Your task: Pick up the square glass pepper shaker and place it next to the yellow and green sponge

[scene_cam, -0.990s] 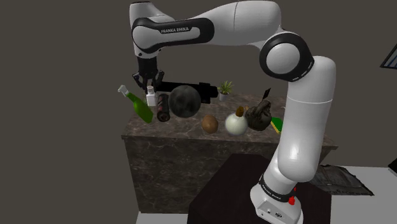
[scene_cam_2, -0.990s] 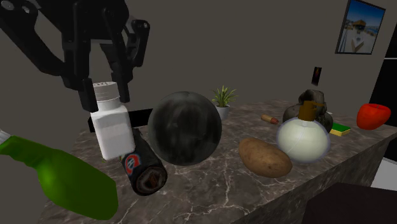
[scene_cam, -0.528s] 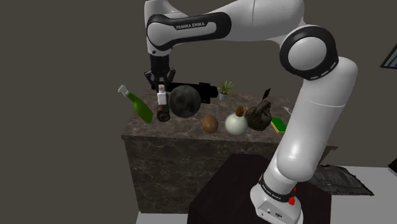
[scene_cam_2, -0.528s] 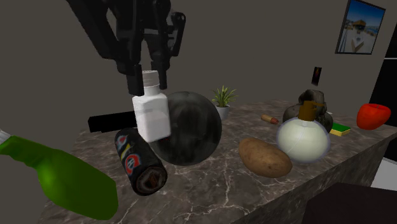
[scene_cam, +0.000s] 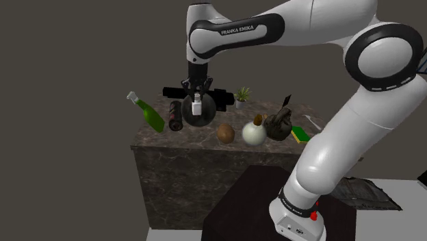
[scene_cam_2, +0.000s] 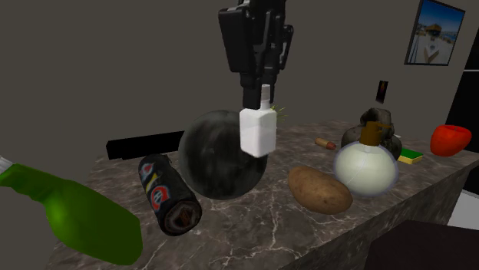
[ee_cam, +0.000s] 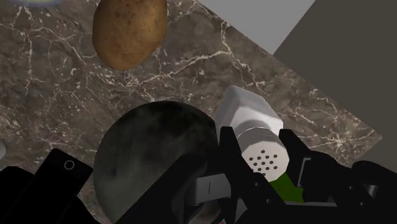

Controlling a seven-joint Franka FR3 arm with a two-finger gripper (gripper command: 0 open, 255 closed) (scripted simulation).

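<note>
— How is the arm standing?
— I see it rise from the stand (scene_cam: 239, 205) at the lower right of the shoulder view and arch across the top of the frame. Its wrist points straight down at upper middle. The tool (scene_cam_2: 265, 95) is closed narrow on the cap of the pepper shaker (scene_cam_2: 258, 132).
— Which way does the shaker point?
— Long axis near vertical, perforated cap up between the fingers (ee_cam: 236, 167), white square body hanging below. It hangs clear of the worktop (scene_cam_2: 253, 238), in front of the dark ball (scene_cam_2: 211, 161) at the centre of the second exterior view. The yellow and green sponge (scene_cam_2: 411, 156) lies well apart, near the right edge.
— Any containers?
— A round white flask (scene_cam_2: 365, 170) with a brown stopper stands beside the potato (scene_cam_2: 319, 189). A red fruit or vegetable sits at far right, not a container. A dark can (scene_cam_2: 169, 193) lies on its side, lower left of the ball.
</note>
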